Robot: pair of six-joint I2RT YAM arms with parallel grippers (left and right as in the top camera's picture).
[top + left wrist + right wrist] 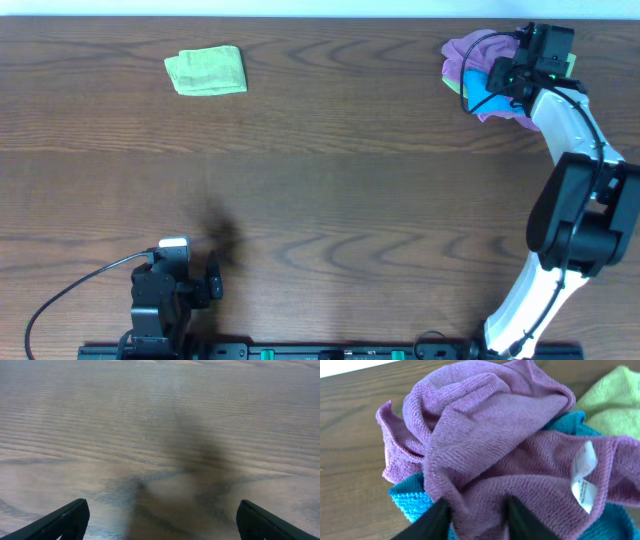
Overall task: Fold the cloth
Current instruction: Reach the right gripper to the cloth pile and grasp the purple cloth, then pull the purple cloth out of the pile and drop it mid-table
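A crumpled purple cloth lies on a pile at the table's far right, on top of a blue cloth. In the right wrist view the purple cloth fills the frame, with a white label at the right and the blue cloth under it. My right gripper is down on the pile, its fingers closing on a fold of the purple cloth. My left gripper is open and empty, low over bare wood near the front left.
A folded green cloth lies at the far left of the table. A yellow-green cloth sits at the far side of the pile. The table's back edge runs just behind the pile.
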